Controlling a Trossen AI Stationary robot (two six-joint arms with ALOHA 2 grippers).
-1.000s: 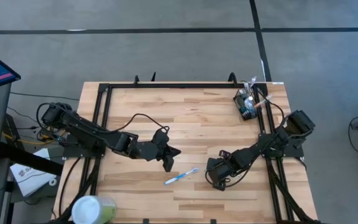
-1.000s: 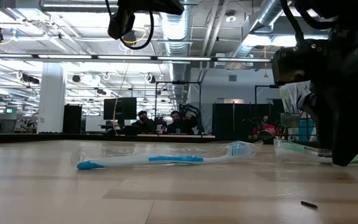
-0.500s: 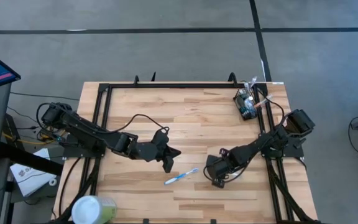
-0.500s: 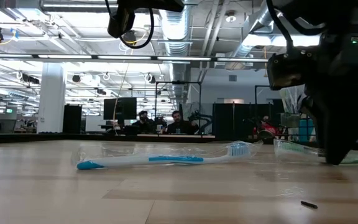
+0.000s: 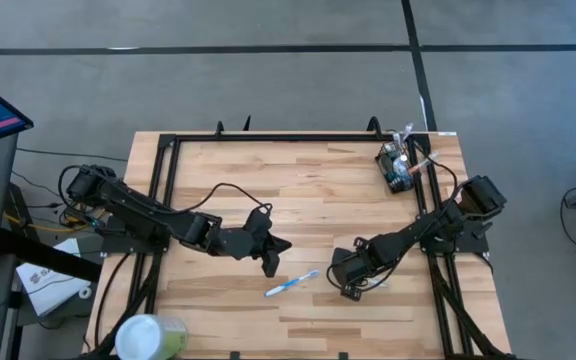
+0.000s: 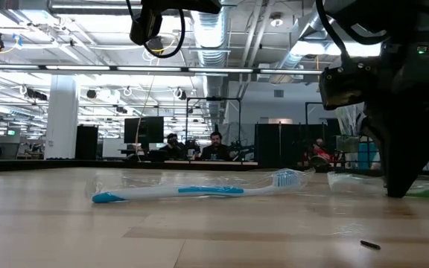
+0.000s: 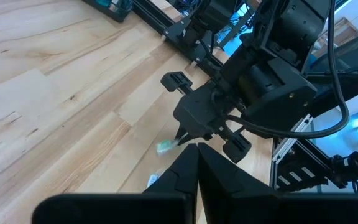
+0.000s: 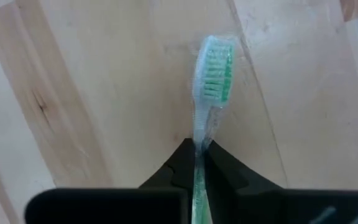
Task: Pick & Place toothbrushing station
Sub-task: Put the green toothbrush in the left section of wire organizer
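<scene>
From the high view I see my right gripper (image 5: 346,288) low on the table (image 5: 298,180), at the green brush, to the right of the blue brush (image 5: 291,284); it has barely moved over the last second, while the left gripper (image 5: 271,264) has not moved and hangs shut on the blue brush's other side. The station (image 5: 399,165) stands upright at the far right corner, well apart from the blue brush, so this grab comes before any drop there. In the low view the blue brush (image 6: 199,189) lies flat, head toward the right arm. Through the right wrist view, the fingers (image 8: 178,165) have just clamped shut on the green brush (image 8: 214,74); its long axis runs straight out from the jaws, bristles leading. I judge it ready to lift.
</scene>
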